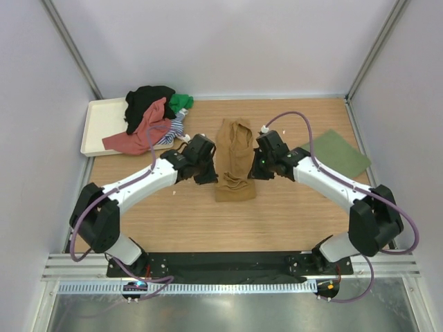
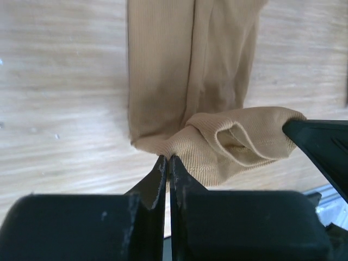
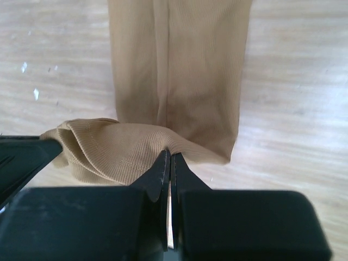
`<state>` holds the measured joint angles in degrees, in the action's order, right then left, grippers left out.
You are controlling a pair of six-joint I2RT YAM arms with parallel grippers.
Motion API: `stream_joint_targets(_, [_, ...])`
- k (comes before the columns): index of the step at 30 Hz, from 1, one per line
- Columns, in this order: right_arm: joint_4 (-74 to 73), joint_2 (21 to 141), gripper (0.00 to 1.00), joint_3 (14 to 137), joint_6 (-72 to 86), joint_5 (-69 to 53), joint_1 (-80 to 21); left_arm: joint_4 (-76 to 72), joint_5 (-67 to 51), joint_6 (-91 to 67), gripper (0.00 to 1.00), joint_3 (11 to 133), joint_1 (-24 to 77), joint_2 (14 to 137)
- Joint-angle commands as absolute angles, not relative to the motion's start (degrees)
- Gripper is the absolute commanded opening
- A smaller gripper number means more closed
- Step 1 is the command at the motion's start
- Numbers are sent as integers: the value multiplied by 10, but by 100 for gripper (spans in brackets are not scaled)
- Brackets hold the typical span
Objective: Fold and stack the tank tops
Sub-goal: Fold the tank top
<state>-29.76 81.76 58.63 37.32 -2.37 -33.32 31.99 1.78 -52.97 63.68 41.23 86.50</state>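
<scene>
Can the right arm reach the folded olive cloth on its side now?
Not yet, probably: the right gripper is shut on the mustard tank top, sharing the fold with the left gripper. Nothing lies on the table between it and the olive cloth, so letting go should free the way.

1. You get the mustard tank top (image 2: 185, 81) only in part: the top edge of both wrist views cuts it off.
2. The pile (image 1: 149, 111) hides the right end of the tray (image 1: 97, 128); you cannot count its tops.
3. The green cloth (image 1: 336, 152) is too small to identify.
</scene>
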Motion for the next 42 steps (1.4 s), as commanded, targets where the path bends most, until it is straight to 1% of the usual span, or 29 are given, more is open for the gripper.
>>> stream_joint_targets(1, [-291, 854, 1, 640, 345, 20, -322, 314, -14, -482, 0, 694, 389, 904])
stream_joint_targets(6, [-293, 918, 1, 689, 328, 12, -298, 324, -17, -464, 0, 745, 367, 956])
stream_joint_targets(13, [-299, 958, 1, 736, 315, 8, -273, 327, -27, -454, 0, 792, 348, 1001])
stream_joint_targets(29, [-307, 1007, 1, 794, 302, -21, -251, 353, -31, -432, 0, 861, 321, 1044])
stream_joint_targets(42, [-316, 1042, 1, 836, 303, -31, -235, 367, -58, -422, 0, 913, 302, 1088])
